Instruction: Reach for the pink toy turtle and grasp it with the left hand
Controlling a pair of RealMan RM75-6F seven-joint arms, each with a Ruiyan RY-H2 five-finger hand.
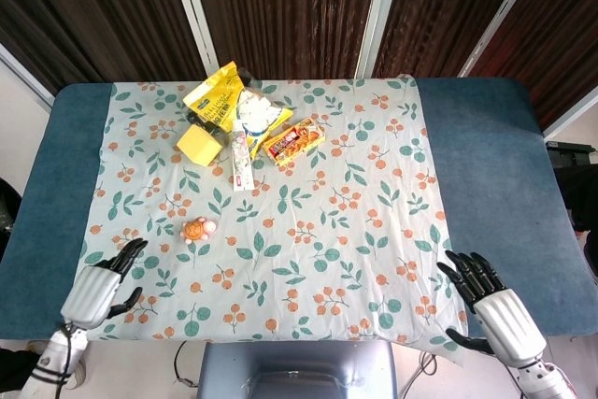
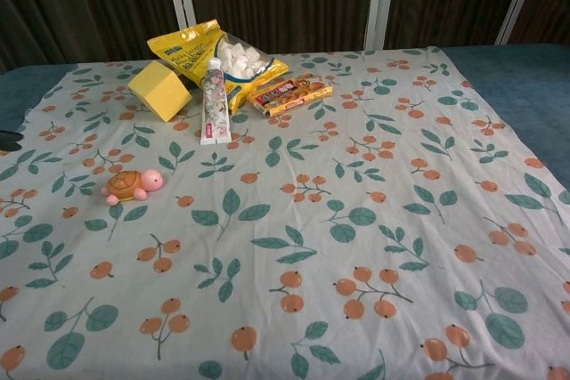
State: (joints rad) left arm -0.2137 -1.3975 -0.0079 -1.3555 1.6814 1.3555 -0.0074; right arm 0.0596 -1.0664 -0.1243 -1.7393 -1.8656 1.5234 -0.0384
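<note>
The left hand (image 1: 101,286) sits low over the near-left part of the floral tablecloth (image 1: 308,231), holding nothing, dark fingers (image 1: 126,254) spread apart and pointing up toward the far side. The pink toy turtle (image 1: 197,228) with its orange shell is ahead of those fingers and off to their right, near but clearly not touching, just lying flat on the cloth by itself. In the chest view the turtle (image 2: 132,185) has its pink head pointing right, and only a dark sliver at the left edge shows there, too small to tell what it is.

Way past the turtle from the hand is a little cluster: a yellow block (image 1: 200,144), a yellow marshmallow bag (image 1: 227,106), a white tube (image 1: 242,162) and a snack packet (image 1: 291,140).

The right hand (image 1: 495,298) is at the near-right corner, also empty with fingers fanned out, well apart from everything.
</note>
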